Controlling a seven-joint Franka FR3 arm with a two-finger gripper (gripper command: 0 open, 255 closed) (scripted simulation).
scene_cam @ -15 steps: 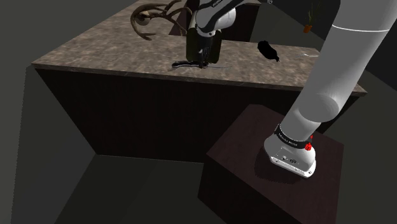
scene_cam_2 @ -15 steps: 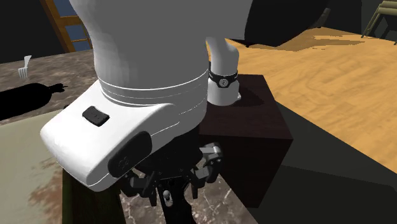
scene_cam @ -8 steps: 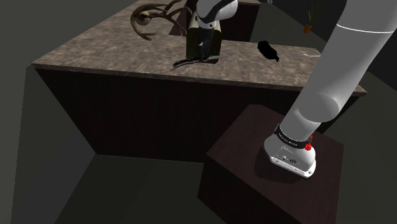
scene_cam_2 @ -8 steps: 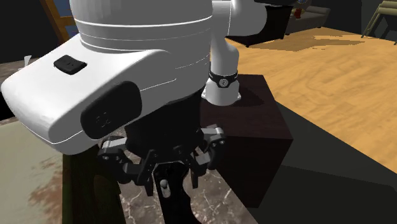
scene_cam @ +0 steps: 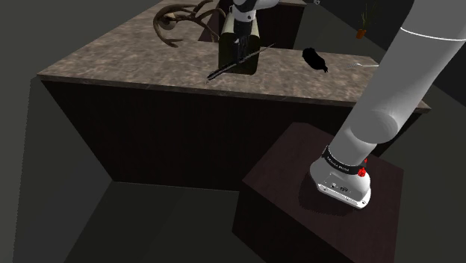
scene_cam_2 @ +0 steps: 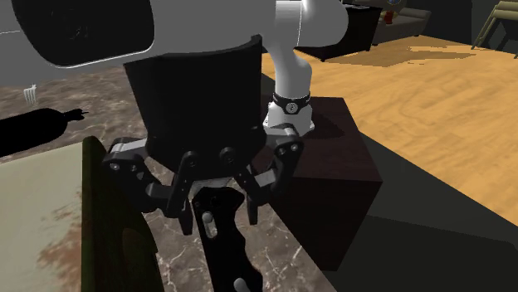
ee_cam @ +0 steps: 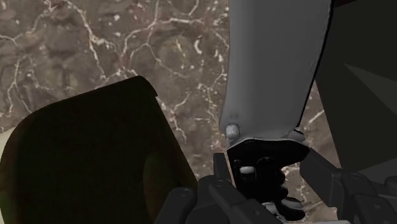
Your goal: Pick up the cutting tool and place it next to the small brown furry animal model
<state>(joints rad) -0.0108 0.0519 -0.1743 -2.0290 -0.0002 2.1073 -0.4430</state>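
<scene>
**Knife in the Grip, Its Target Off to One Side**

Reading the shoulder view from its left: a brown antlered figure (scene_cam: 175, 19) stands at the far corner of the marbled counter (scene_cam: 134, 52). Next comes the gripper (scene_cam: 240, 60), hanging over the counter in front of a dark olive block (scene_cam: 252, 66). Its fingers are closed on the knife (scene_cam: 221, 72), gripping the black handle, as the wrist view confirms with the grey blade (ee_cam: 273, 70) running straight out from the clasp. The knife's long axis slants from low on that view's left to high on its right. It appears lifted, though its low end sits close to the stone.

Further right lies a small black lump (scene_cam: 314, 58), near a white fork on the counter and well apart from the gripper. Farthest right is the arm's stand (scene_cam: 299, 194).

Which of the two figures is the furry animal cannot be told for certain. If it is the lump, the carry likely runs toward that view's right, along the counter.
</scene>
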